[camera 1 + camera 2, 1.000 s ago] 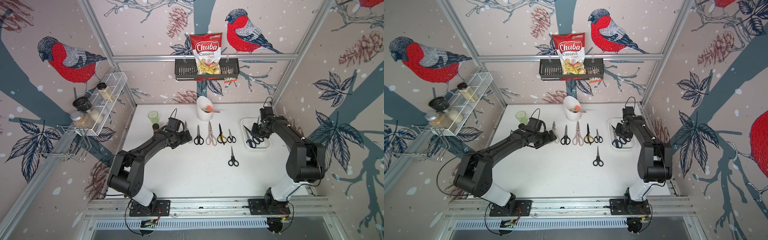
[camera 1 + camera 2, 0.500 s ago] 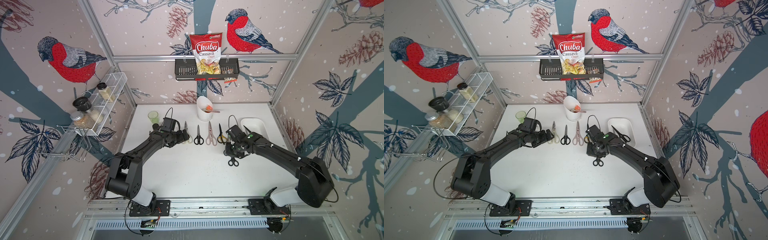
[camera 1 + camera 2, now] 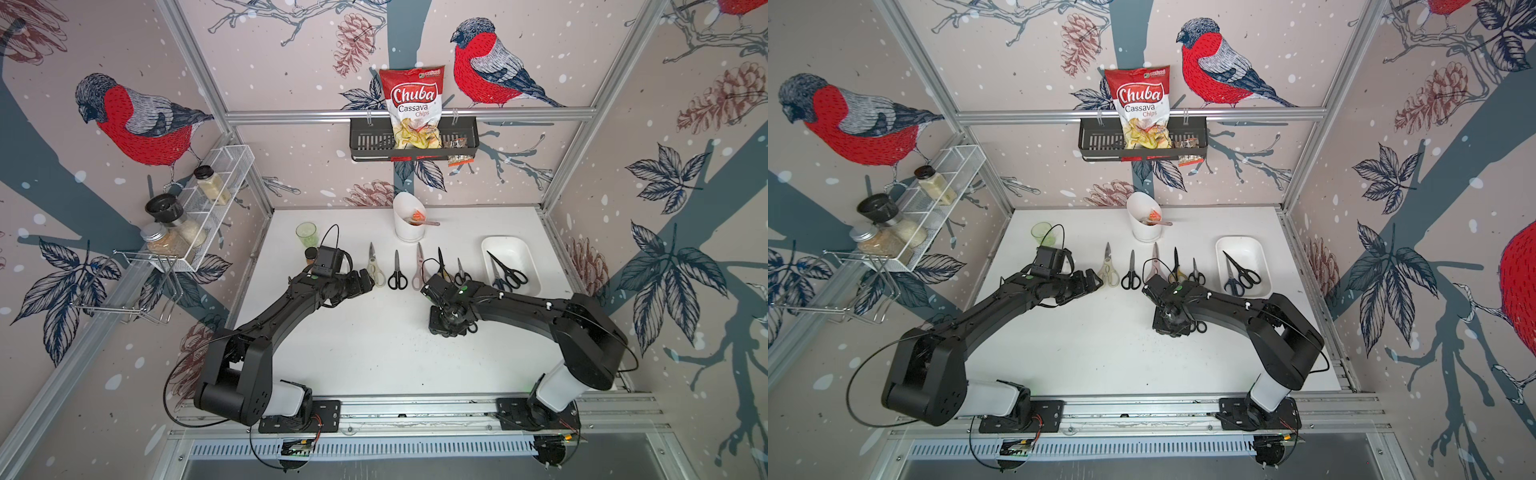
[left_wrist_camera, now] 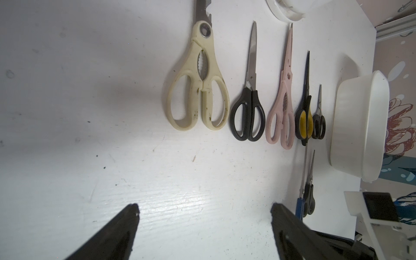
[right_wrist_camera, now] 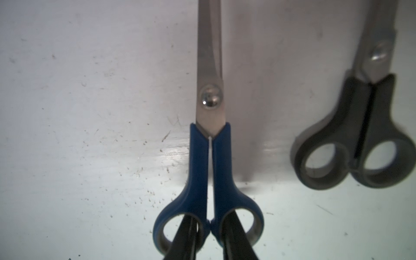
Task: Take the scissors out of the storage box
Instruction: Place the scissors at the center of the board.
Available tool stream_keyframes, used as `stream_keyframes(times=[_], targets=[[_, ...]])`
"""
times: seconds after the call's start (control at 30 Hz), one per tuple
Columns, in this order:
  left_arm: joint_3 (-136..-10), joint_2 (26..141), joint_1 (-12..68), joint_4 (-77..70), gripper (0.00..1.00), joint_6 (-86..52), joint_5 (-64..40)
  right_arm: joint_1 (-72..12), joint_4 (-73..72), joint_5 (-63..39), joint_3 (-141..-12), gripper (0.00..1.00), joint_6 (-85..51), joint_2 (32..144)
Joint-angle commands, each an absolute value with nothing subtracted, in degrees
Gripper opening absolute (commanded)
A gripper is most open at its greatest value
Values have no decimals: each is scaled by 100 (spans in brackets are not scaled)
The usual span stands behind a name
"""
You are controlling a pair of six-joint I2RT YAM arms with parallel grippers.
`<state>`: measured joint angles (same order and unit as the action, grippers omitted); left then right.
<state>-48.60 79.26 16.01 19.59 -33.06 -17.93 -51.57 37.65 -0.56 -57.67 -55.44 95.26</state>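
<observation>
My right tool (image 5: 210, 217) is pinching the blue-handled scissors (image 5: 221, 162) between their finger rings, low over the white bench (image 3: 374, 345), beside a black-handled pair (image 5: 351, 108). My left tool (image 4: 203, 206) is hovering, spread wide open, near a row of five pairs (image 4: 286, 81). Two more pairs (image 3: 505, 266) are lying inside the storage box (image 3: 513, 245).

Table (image 3: 353, 353) white; storage box (image 3: 511, 245) white. Left to right: cream-handled scissors (image 4: 203, 86), black-handled scissors (image 4: 251, 96), pink-handled scissors (image 4: 287, 85), yellow-black scissors (image 4: 304, 117); nearer, blue-handled scissors (image 5: 199, 162). Blades steel grey. Wall (image 3: 299, 50) pale pink, patterned with red-breasted birds, pine cones, dark leaves.
</observation>
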Motion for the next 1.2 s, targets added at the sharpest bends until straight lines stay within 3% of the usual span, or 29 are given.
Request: stream_keyframes(times=[0.0, 0.33, 0.5, 0.73, 1.17], targets=[[-4732, 7735, 1587, 1824, 95, -3388, -1811, -5151, 3820, 18, -5779, 0, -5636, 9657], [-4465, 7341, 1584, 1865, 95, -3596, -1613, -5027, 3852, 172, -5975, 1, -5286, 10082], [-4428, 7247, 1581, 1877, 95, -3672, -1546, -5023, 3937, 193, -6042, 9, -5119, 10219], [-4396, 7165, 1582, 1873, 95, -3807, -1499, -5009, 4102, 217, -6193, 27, -4941, 10170], [-4419, 7181, 1585, 1753, 95, -3973, -1492, -4672, 4301, 235, -6343, 33, -4643, 9669]])
